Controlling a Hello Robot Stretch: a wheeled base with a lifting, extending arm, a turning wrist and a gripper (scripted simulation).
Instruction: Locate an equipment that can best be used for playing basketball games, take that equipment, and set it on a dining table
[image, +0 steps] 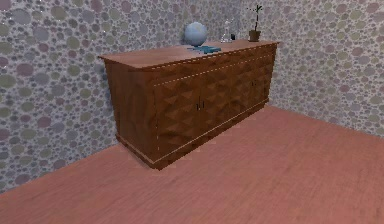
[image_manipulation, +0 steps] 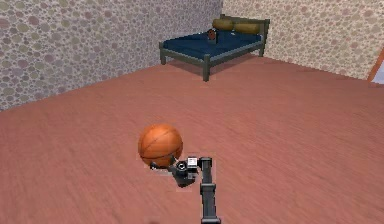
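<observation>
A home bedroom: a bed (image_manipulation: 215, 45) with blue bedding, a wooden sideboard (image: 190, 95), patterned wallpaper (image: 50, 70).

Wooden sideboard (image: 195, 95), blue bed (image_manipulation: 215, 45), pebble-pattern walls (image: 50, 70), reddish floor (image_manipulation: 280, 130).

arm side view: arm (image_manipulation: 209, 195) is coming up as a dark bar from the near edge, just right of middle, reaching a short way out. white wrist markers (image_manipulation: 193, 161) are sitting at its far end. gripper (image_manipulation: 166, 166) is pointing left off the wrist, holding the basketball (image_manipulation: 160, 143), which is hanging clear at the finger end.
</observation>
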